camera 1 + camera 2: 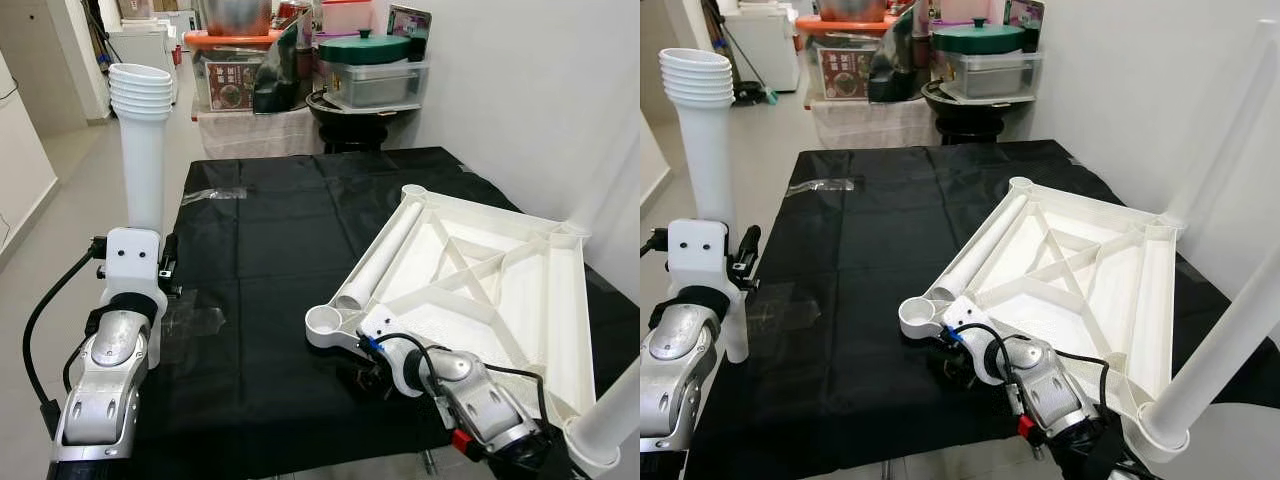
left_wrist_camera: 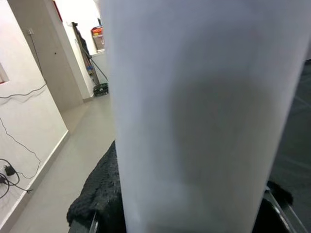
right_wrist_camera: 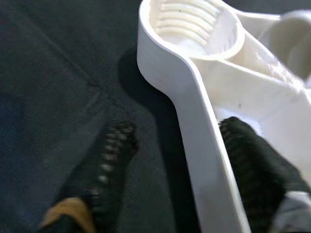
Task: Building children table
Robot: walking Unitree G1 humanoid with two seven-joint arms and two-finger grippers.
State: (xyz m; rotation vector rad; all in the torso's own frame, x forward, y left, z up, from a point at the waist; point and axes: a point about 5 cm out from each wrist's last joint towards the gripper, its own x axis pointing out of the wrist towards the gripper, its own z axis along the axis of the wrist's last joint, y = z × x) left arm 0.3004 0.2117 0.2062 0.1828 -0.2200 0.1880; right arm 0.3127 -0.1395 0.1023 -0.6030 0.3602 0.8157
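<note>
On shelf, illegibly labelled box [image 1: 231, 84]

The left gripper [image 1: 135, 262] is raised upright with its fingers closed around a white table leg [image 1: 143, 150], while the right gripper [image 3: 175, 145] reaches low and forward, its fingers [image 3: 109, 160] straddling the tabletop rim [image 3: 194, 131], spread apart.

A white table leg [image 2: 204, 116], blurred, stands before a grey floor [image 2: 73, 165].
</note>
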